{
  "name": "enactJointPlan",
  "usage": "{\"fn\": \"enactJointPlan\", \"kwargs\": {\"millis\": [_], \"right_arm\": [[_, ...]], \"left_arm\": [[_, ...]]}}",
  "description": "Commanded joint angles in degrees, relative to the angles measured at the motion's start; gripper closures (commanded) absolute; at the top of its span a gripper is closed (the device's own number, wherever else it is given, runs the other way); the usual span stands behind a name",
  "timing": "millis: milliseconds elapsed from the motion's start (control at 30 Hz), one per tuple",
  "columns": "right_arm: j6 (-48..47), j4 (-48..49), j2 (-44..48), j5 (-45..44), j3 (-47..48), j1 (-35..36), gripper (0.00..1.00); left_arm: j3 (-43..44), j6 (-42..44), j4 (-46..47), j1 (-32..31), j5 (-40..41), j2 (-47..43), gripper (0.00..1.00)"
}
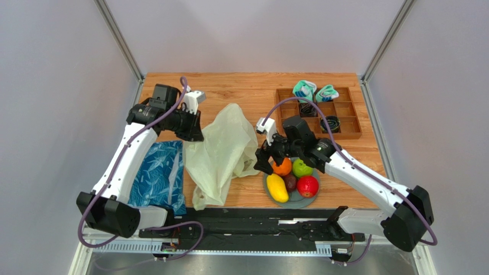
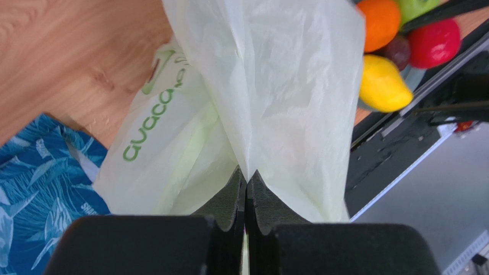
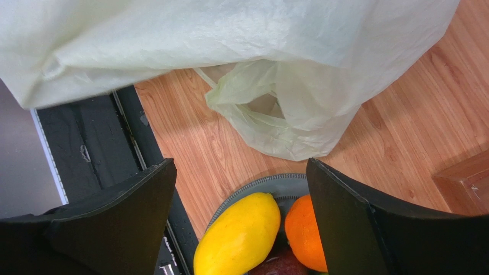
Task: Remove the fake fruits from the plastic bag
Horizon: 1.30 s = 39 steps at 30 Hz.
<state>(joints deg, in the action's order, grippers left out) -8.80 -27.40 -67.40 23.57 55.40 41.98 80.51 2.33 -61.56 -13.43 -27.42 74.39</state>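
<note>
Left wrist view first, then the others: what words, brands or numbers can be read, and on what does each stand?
"guaca": green lettering on the plastic bag, left wrist view; the following letters run into a crease and cannot be read.
Small white print on the blue leaf-patterned bag, left wrist view: too small and cut off to read.
Top external and right wrist views: no legible text.

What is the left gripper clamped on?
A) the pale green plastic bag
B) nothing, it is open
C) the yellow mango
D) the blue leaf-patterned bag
A: in the left wrist view, the left gripper has its fingers pressed together on a fold of the pale green plastic bag.
</note>
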Motion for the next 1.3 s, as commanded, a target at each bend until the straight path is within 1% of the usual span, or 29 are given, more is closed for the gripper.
{"fn": "enactJointPlan", "kwargs": {"millis": [0, 33, 100, 133, 200, 233, 300, 333, 367, 400, 433, 467, 500, 533, 567, 600, 633, 667, 767, 800, 867, 933, 967, 1067, 1133, 1167, 1233, 1267], "right_arm": [[-2.97, 5.51, -2.65, 1.21, 2.96, 0.04, 0.12], [-3.41, 4.56, -3.26, 1.39, 3.48, 0.04, 0.12], [-4.47, 3.50, -3.44, 2.00, 3.58, 0.12, 0.12], [-4.74, 2.62, -3.53, 2.00, 3.49, -0.05, 0.12], [-5.26, 2.17, -3.79, 0.87, 2.96, 0.03, 0.13], [-5.35, 2.35, -3.88, 0.25, 2.70, 0.04, 0.14], [-4.83, 2.26, -4.67, 0.07, 1.82, 0.04, 0.16], [-4.48, 2.35, -4.94, 0.33, 1.56, 0.04, 0.17], [-3.87, 2.78, -5.81, 0.77, 1.12, 0.04, 0.18], [-2.29, 3.92, -6.34, 0.95, 1.12, 0.04, 0.18], [-1.49, 4.37, -7.30, 0.95, 1.29, 0.04, 0.18], [-0.62, 4.72, -9.23, 0.95, 1.90, -0.05, 0.18], [1.22, 5.42, -10.29, 1.21, 3.47, -0.23, 0.18], [2.20, 5.69, -11.17, 1.91, 4.53, -0.66, 0.18], [3.16, 5.86, -12.05, 2.70, 5.68, -1.02, 0.18], [3.78, 5.26, -13.88, 3.84, 8.47, -1.45, 0.18], [4.48, 4.73, -14.60, 4.37, 9.72, -1.46, 0.18], [4.75, 4.29, -15.13, 4.64, 10.60, -1.55, 0.18], [7.47, 3.58, -16.10, 4.91, 11.84, -1.55, 0.19], [8.44, 3.93, -16.19, 2.99, 11.40, -1.55, 0.19], [15.43, 5.07, -16.28, 1.31, 9.30, -2.07, 0.18], [19.06, 6.48, -16.89, 1.47, 8.24, -3.65, 0.18], [21.43, 6.74, -17.07, 1.65, 8.24, -4.00, 0.18], [23.38, 7.97, -17.24, 2.00, 8.85, -4.71, 0.18], [24.00, 9.11, -17.51, 1.92, 9.03, -4.71, 0.18], [24.09, 9.29, -17.59, 2.00, 8.94, -4.71, 0.18], [24.00, 9.55, -17.51, 1.39, 8.76, -4.71, 0.17], [23.83, 9.29, -17.42, 1.30, 8.59, -4.80, 0.18]], "left_arm": [[-5.28, 1.45, -0.24, 0.16, 5.34, 3.13, 0.75], [-4.75, 1.54, 0.90, 0.25, 6.40, 3.39, 0.55], [-0.37, 1.71, 1.27, 1.03, 9.56, 4.01, 0.37], [4.43, 1.80, 0.75, 1.47, 10.36, 4.18, 0.31], [9.12, 1.80, -0.05, 2.97, 11.42, 3.49, 0.29], [12.62, 2.06, -0.66, 3.06, 11.86, 2.78, 0.17], [14.58, 3.73, -1.80, 3.06, 9.50, -0.29, 0.16], [14.41, 6.26, -2.33, 3.06, 6.44, -1.60, 0.16], [13.37, 8.37, -3.03, 3.06, -2.81, -4.66, 0.17], [11.97, 10.31, -4.95, 3.06, -7.69, -6.26, 0.17], [8.21, 14.42, -6.19, 2.97, -12.00, -8.01, 0.16], [6.08, 15.85, -7.33, 1.14, -15.00, -10.90, 0.13], [4.15, 17.08, -9.43, -0.70, -13.99, -11.89, 0.08], [0.65, 19.10, -10.24, -2.89, -12.06, -12.68, 0.01], [-0.87, 20.34, -11.03, -8.05, -6.82, -13.04, 0.01], [-2.36, 21.04, -11.21, -10.71, -3.03, -12.96, 0.01], [-5.25, 21.75, -10.78, -13.00, 0.92, -12.87, 0.01], [-6.23, 22.71, -10.60, -16.07, 6.18, -12.34, 0.01], [-11.06, 24.74, -7.53, -16.72, 10.27, -12.69, 0.01], [-12.12, 25.26, -6.04, -16.80, 10.45, -12.86, 0.01], [-15.03, 25.80, -4.45, -18.46, 10.89, -13.74, 0.01], [-16.34, 26.06, -2.70, -19.96, 11.07, -14.97, 0.01], [-17.05, 25.89, -1.82, -21.53, 13.86, -15.06, 0.01], [-20.21, 24.83, 2.23, -24.79, 22.99, -13.05, 0.01], [-20.57, 24.48, 4.34, -26.11, 23.55, -11.99, 0.01], [-20.31, 24.39, 4.78, -27.86, 22.33, -11.55, 0.01], [-20.48, 23.08, 6.80, -30.93, 23.11, -10.41, 0.01], [-20.83, 22.55, 8.54, -31.91, 26.94, -9.71, 0.01]]}}
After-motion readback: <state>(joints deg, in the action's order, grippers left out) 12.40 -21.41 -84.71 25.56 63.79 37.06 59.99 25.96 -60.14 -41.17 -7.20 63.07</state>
